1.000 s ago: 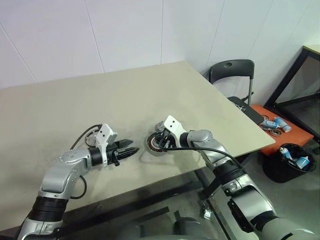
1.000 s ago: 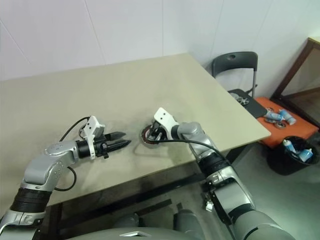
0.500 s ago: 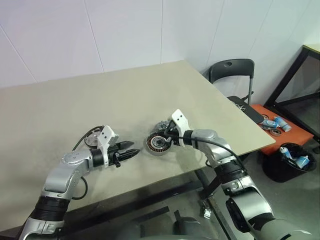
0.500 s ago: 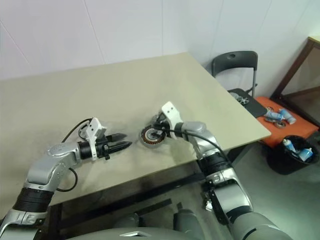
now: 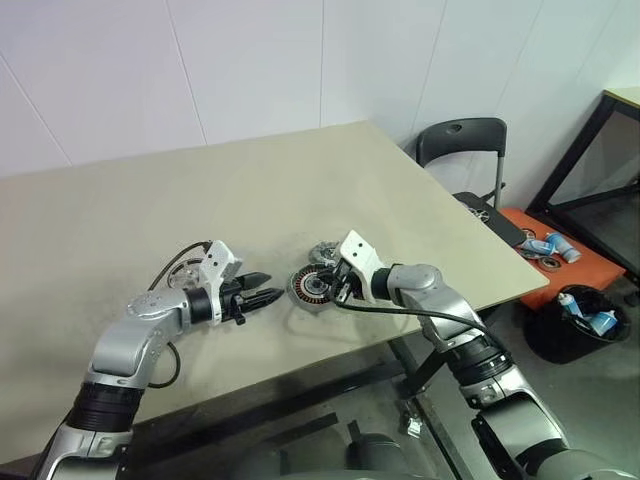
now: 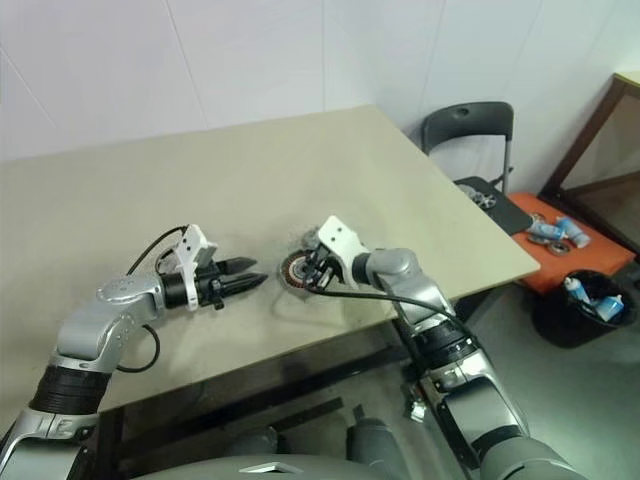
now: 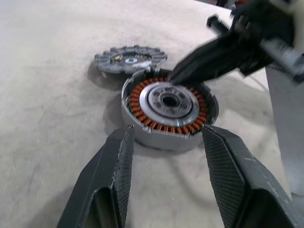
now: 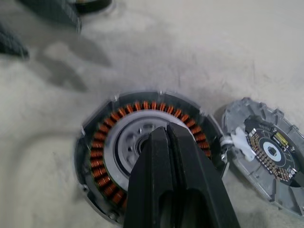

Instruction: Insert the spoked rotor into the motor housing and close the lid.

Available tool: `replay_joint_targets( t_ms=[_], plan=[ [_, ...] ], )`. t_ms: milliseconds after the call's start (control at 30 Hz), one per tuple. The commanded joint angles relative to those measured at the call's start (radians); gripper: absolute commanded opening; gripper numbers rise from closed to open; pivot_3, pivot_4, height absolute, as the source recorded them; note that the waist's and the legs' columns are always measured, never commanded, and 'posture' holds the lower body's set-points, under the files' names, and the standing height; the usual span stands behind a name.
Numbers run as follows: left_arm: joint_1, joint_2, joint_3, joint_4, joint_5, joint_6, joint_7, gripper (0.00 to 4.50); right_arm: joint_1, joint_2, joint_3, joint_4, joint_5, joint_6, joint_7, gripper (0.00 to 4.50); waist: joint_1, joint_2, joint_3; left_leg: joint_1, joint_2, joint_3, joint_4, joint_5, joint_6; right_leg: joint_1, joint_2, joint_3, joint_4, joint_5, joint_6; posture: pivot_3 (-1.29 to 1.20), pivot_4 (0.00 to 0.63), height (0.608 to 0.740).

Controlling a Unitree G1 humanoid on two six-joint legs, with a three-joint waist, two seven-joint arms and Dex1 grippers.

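Note:
The motor housing point(image 5: 312, 288), silver-rimmed with copper windings around a silver centre, lies flat on the table. The lid, a grey ribbed disc with a dark centre, lies just behind it, nearly touching its rim point(image 8: 268, 147). My right gripper point(image 5: 335, 289) is shut, and its tips point(image 8: 164, 129) rest over the housing's centre hub. My left gripper point(image 5: 268, 298) is open and empty. It is low over the table to the housing's left, and its fingers point(image 7: 118, 161) stop short of the housing point(image 7: 168, 111).
A small dark ring point(image 8: 92, 4) lies on the table behind my left wrist. The table's front edge runs close under both arms. Beyond the right corner stand a black chair point(image 5: 462, 140), an orange stand with small parts point(image 5: 548, 250) and a black bin point(image 5: 580, 325).
Half a second ago my right gripper was at the housing's right rim; it has come back over the centre, still shut. The left gripper has hardly moved.

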State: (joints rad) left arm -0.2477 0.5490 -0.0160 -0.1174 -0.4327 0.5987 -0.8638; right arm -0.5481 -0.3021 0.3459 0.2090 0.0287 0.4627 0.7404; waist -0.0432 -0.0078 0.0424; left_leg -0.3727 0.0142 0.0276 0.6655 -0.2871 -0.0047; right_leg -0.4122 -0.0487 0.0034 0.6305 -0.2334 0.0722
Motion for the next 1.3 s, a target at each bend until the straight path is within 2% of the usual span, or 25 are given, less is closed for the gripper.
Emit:
replay_joint_targets(
  t_ms=[33, 233, 367, 467, 600, 733, 933, 1067, 1100, 1300],
  plan=[
    [-0.018, 0.003, 0.021, -0.034, -0.016, 0.003, 0.01, 2.41, -0.017, 0.001, 0.007, 0.042, -0.045, -0.059, -0.03, 0.03, 0.0, 0.0, 0.0, 0.0, 0.0, 0.0, 0.0, 0.0, 0.0, 0.0, 0.0, 0.0, 0.0, 0.0, 0.0, 0.0, 0.0, 0.74],
    [-0.02, 0.007, 0.023, -0.033, -0.019, 0.004, 0.019, 2.41, -0.049, 0.01, -0.127, -0.053, 0.112, 0.081, 0.033, 0.03, 0.003, 0.0, 0.0, 0.001, 0.0, 0.0, 0.0, 0.0, 0.0, 0.001, 0.0, 0.0, 0.0, 0.0, -0.001, 0.0, 0.0, 0.74],
    [-0.02, 0.009, 0.02, -0.032, -0.023, 0.003, 0.018, 2.41, -0.103, -0.064, -0.186, -0.107, 0.145, 0.108, 0.071, 0.03, 0.002, 0.0, 0.0, 0.0, 0.001, 0.0, 0.0, 0.0, 0.0, 0.001, -0.001, 0.0, 0.0, 0.0, 0.0, 0.0, 0.0, 0.74],
    [-0.025, 0.009, 0.02, -0.022, -0.023, -0.002, 0.014, 2.41, -0.132, -0.158, -0.142, -0.102, 0.085, 0.001, 0.124, 0.59, 0.004, 0.0, 0.0, 0.0, 0.0, 0.0, 0.0, 0.0, 0.0, 0.001, -0.001, 0.0, -0.001, 0.0, 0.0, 0.0, 0.0, 0.74],
    [-0.034, 0.007, 0.019, 0.0, -0.019, -0.014, 0.009, 2.41, -0.178, -0.299, 0.007, -0.113, -0.017, -0.172, 0.325, 1.88, 0.002, 0.0, 0.0, 0.0, 0.0, 0.0, 0.0, 0.0, 0.0, 0.001, 0.0, 0.0, -0.001, -0.001, -0.002, 0.0, 0.0, 0.74],
    [-0.032, -0.002, 0.018, 0.006, -0.017, -0.022, 0.016, 2.41, -0.227, -0.369, 0.129, -0.033, -0.154, -0.456, 0.427, 1.88, -0.002, 0.0, 0.0, 0.001, 0.0, 0.0, 0.0, 0.0, 0.0, 0.0, 0.001, 0.0, -0.001, -0.001, -0.001, 0.0, 0.0, 0.74],
    [0.002, -0.015, 0.027, -0.022, -0.019, -0.026, 0.042, 2.41, -0.341, -0.307, 0.196, 0.176, -0.257, -0.761, 0.434, 1.88, 0.0, -0.001, 0.001, 0.001, 0.0, 0.0, 0.0, 0.0, 0.0, 0.001, 0.002, 0.001, 0.0, -0.001, -0.001, 0.0, 0.0, 0.74],
    [0.032, -0.019, 0.036, -0.051, -0.022, -0.025, 0.065, 2.41, -0.406, -0.243, 0.199, 0.318, -0.293, -0.842, 0.416, 1.88, 0.0, 0.0, 0.001, 0.001, 0.001, 0.001, 0.0, 0.0, 0.0, 0.0, 0.001, 0.001, 0.0, 0.0, -0.001, 0.0, 0.0, 0.74],
    [0.04, -0.02, 0.041, -0.057, -0.023, -0.025, 0.071, 2.41, -0.417, -0.228, 0.188, 0.34, -0.286, -0.833, 0.416, 1.88, 0.002, -0.001, 0.001, 0.001, 0.001, 0.001, 0.0, 0.0, 0.0, 0.0, 0.001, 0.002, 0.0, 0.0, -0.001, 0.0, 0.0, 0.74],
    [0.082, -0.026, 0.121, -0.078, -0.042, -0.034, 0.127, 2.41, -0.445, -0.04, -0.034, 0.249, -0.04, -0.352, 0.364, 1.88, 0.001, 0.0, 0.001, 0.001, 0.002, 0.0, 0.0, 0.0, 0.0, 0.0, -0.001, 0.003, 0.001, 0.0, 0.0, 0.0, 0.0, 0.74]
  ],
)
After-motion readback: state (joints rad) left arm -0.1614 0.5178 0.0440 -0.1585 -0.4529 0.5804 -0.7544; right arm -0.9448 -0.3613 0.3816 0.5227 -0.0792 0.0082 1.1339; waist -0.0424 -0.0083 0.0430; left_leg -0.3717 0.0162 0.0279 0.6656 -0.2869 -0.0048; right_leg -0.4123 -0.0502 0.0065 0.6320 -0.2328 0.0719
